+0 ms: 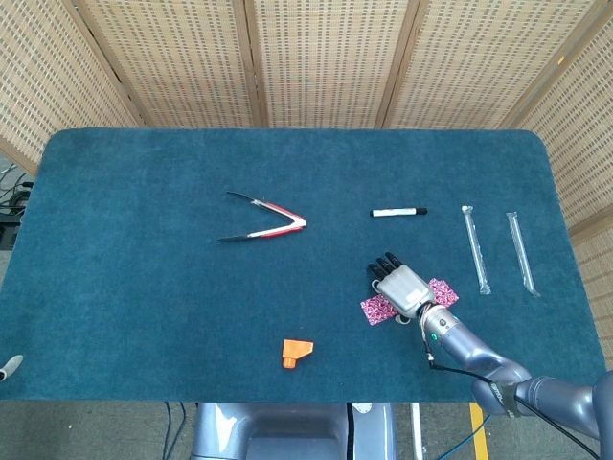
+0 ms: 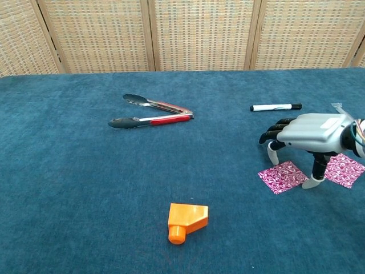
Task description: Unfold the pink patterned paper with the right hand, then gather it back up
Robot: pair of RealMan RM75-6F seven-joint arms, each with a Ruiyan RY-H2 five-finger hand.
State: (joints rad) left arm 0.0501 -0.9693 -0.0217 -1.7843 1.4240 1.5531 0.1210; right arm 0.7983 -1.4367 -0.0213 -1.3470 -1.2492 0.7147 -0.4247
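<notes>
One right hand (image 2: 311,132) stood over two pink patterned papers (image 2: 283,176), fingers spread, gripping nothing. Farther off lay one marker (image 1: 398,211), one pair of tongs (image 1: 263,222), two wrapped straws (image 1: 474,247); nearer left, one orange block (image 2: 186,220)

Blue table (image 1: 144,287). Right hand (image 1: 402,286) palm-down over pink patterned paper (image 1: 376,309), paper showing either side of it. Tongs (image 1: 263,222) mid-left, black-capped marker (image 1: 399,211) beyond the hand, orange block (image 1: 296,353) near front edge, two wrapped straws (image 1: 475,247) at right.
</notes>
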